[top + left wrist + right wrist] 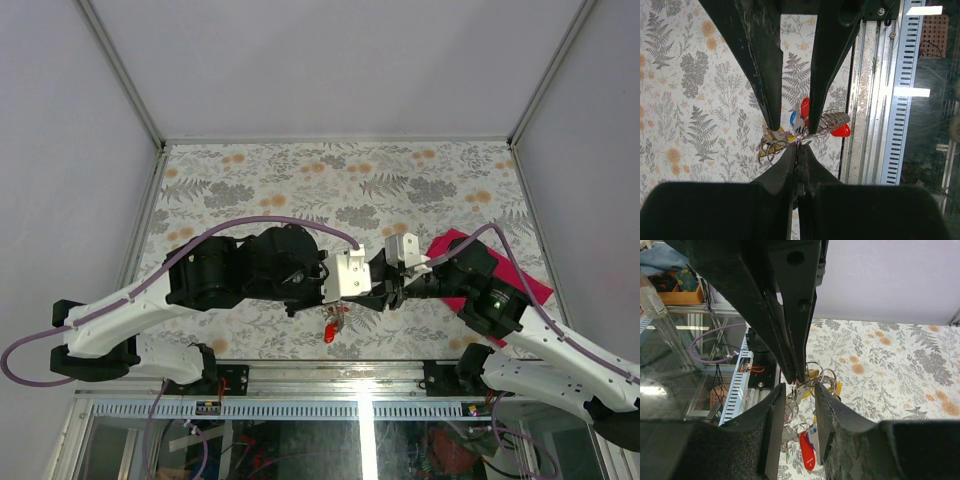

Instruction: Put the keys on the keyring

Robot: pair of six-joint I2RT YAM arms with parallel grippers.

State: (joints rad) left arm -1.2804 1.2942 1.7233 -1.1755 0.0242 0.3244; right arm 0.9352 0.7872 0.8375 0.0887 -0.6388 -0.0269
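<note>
**Grippers.** Left gripper [798,150]: jaws pressed together on thin metal at the top of the bunch, which we take to be the keyring [772,148]. It carries the whole bunch in the air. Right gripper [798,394]: fingers apart, one on each side of the bunch, tips facing the left's. We see no pad pressing on anything, so we log it as not gripping.

**Setting.** Our reference is the perforated rail [899,150] along the near edge of the patterned tabletop [300,170]. The grippers meet just inside the rail, about midway along it. A magenta cloth [535,286] lies farther along the rail, partly under the right arm.

**Step (our reading).** Threading: the left steadies the ring while the right lines up to take a key. Next, the right fingers must close on a single head and feed its hole onto the ring's split end. The bunch can swing, and the overlap hides the opening.

**Keys** [841,131]. They hang just inside the rail, apparently clear of the tabletop. We count two red heads, one blue and one yellow, the yellow partly hidden. A coil of silvery wire [832,120] sits beside the red head nearest the rail.

**Keyring.** Thin bright loops, several overlapping, on the side of the bunch away from the rail. We cannot tell which loop carries which key.
</note>
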